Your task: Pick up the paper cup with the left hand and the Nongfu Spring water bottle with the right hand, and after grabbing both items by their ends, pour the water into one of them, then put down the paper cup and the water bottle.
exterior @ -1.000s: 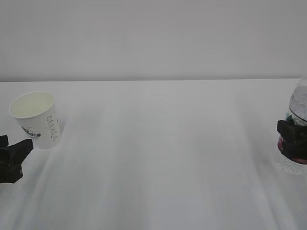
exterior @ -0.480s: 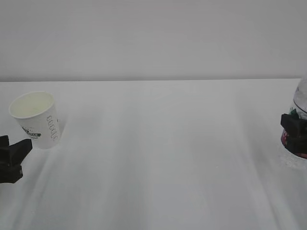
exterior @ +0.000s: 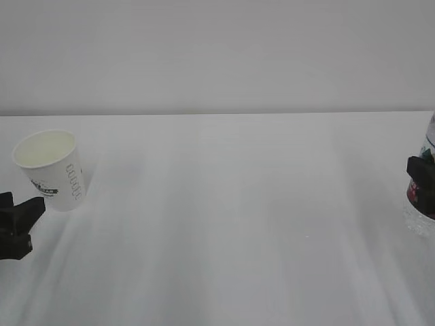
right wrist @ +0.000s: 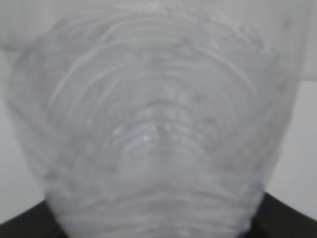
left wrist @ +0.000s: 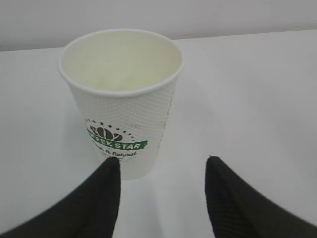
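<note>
The white paper cup (exterior: 49, 170) stands upright on the table at the far left, its green logo facing my left gripper (left wrist: 162, 162). That gripper is open. The cup (left wrist: 121, 99) sits just beyond its tips and left of the gap, with the left fingertip (left wrist: 110, 171) at the cup's base. The cup's inside is cream, and I cannot tell whether it holds water. At the right edge my right gripper (exterior: 423, 185) is shut on the Nongfu Spring water bottle (exterior: 419, 221). The ribbed clear bottle (right wrist: 153, 124) fills the right wrist view, with black fingers (right wrist: 286, 220) showing only at the bottom corners.
A white table (exterior: 224, 224) runs to a pale wall at the back. The bottle is cut off by the right edge of the exterior view. The left gripper (exterior: 27, 212) sits at the left edge, in front of the cup.
My right gripper has carried the bottle further right, partly out of the exterior view. The left gripper and the cup have hardly moved.
</note>
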{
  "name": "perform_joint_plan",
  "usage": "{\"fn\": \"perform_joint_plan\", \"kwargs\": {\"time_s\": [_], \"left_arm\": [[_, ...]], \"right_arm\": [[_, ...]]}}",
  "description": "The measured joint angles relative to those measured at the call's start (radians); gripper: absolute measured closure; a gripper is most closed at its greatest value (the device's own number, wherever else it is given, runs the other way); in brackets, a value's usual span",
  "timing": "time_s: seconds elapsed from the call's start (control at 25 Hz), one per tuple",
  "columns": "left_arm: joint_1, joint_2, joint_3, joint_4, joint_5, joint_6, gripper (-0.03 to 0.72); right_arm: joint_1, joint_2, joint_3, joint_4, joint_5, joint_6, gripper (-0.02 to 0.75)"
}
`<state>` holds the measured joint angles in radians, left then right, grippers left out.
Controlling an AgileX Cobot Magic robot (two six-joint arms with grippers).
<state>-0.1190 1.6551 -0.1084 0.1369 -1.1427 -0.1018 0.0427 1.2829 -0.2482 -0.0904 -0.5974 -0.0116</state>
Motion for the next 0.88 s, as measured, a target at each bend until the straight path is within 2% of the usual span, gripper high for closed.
{"fn": "perform_joint_plan", "kwargs": {"time_s": [0.12,0.4,0.88], "left_arm": [[0.0,0.0,0.0,0.0,0.0,0.0,0.251],[0.0,0.007,-0.04,-0.003,0.0,0.0,0.102],[0.0,0.157,-0.129,-0.012,-0.006,0.0,0.086]], "right_arm": [[0.0,0.0,0.0,0.0,0.007,0.0,0.298],[0.0,0.0,0.0,-0.023,0.013,0.0,0.298],[0.0,0.0,0.0,-0.025,0.015,-0.009,0.298]]}}
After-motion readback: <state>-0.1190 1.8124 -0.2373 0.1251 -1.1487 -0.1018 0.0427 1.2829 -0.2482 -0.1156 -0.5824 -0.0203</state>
